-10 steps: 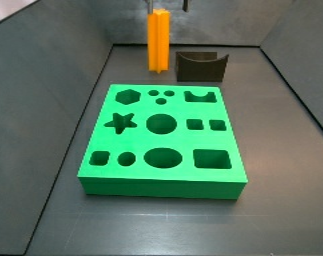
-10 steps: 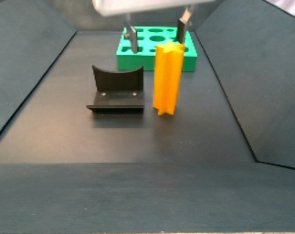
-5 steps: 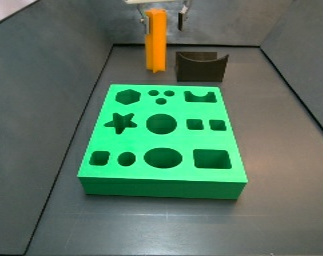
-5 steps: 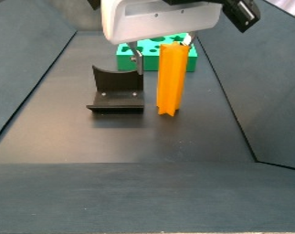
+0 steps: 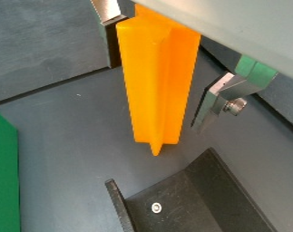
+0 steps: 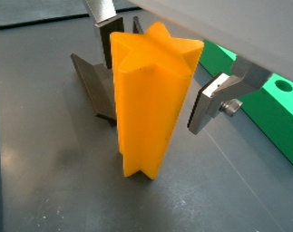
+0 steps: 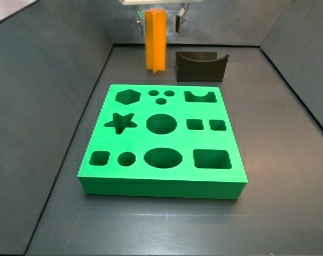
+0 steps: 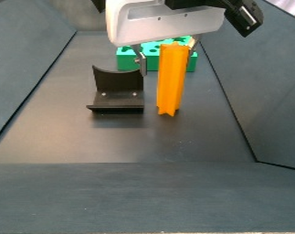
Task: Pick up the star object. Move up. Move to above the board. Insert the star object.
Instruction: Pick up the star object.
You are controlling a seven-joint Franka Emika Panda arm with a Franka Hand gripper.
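Note:
The orange star object (image 7: 154, 42) stands upright on the dark floor, beyond the far end of the green board (image 7: 164, 185). It also shows in a side view (image 8: 172, 82) and in both wrist views (image 5: 157, 82) (image 6: 149, 100). My gripper (image 7: 156, 14) has come down over its top, with one finger on each side. In both wrist views a gap shows between the silver finger (image 5: 221, 95) (image 6: 215, 100) and the star's side. The gripper (image 5: 161, 68) (image 6: 155, 82) is open and grips nothing. The far finger is mostly hidden behind the star.
The dark fixture (image 7: 200, 66) stands on the floor right beside the star object, also seen in a side view (image 8: 115, 89) and a wrist view (image 5: 191, 199). Sloped grey walls (image 7: 70, 90) enclose the floor on both sides.
The gripper has come down from above and now straddles the upper part of the star object. The star has shifted slightly; the board and fixture have not moved.

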